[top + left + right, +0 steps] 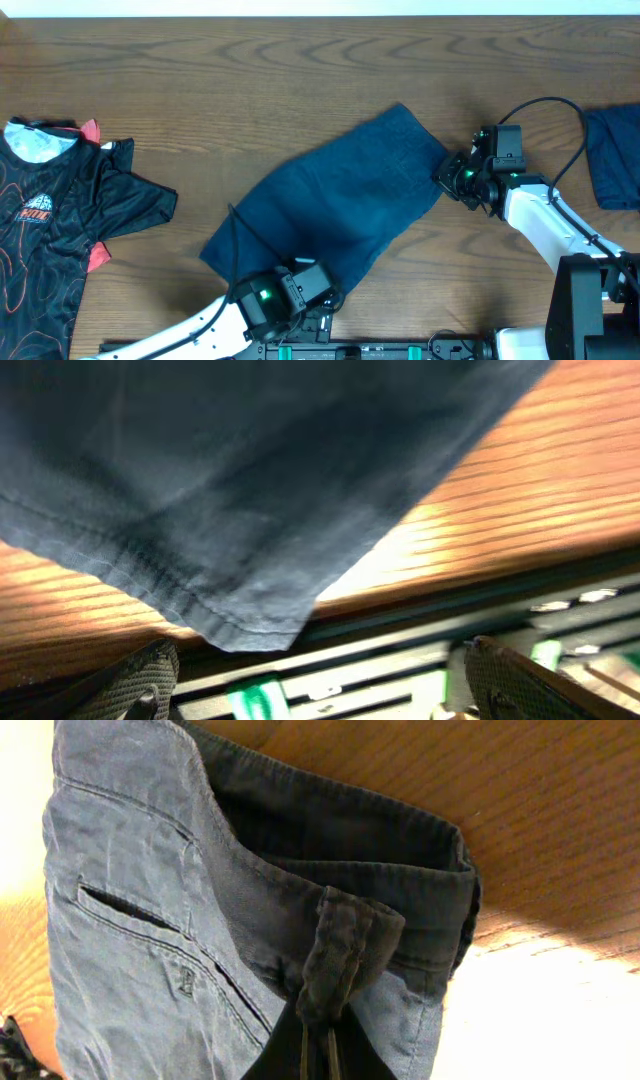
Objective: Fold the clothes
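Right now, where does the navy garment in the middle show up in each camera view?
Overhead: navy garment lies diagonally mid-picture.
Left wrist: navy garment fills the top, hemmed corner low centre.
Right wrist: navy garment fills left and centre, waistband uppermost.
Shared landmark: the wood-grain table.

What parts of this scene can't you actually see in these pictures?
- Overhead: black printed shirt, cut off by the left and bottom edges.
- Overhead: second navy piece, cut off by the right edge; shape unclear.
- Overhead: left gripper, fingers hidden under its own body.
- Right wrist: right gripper, pinching the navy garment; fingers mostly cut off below.
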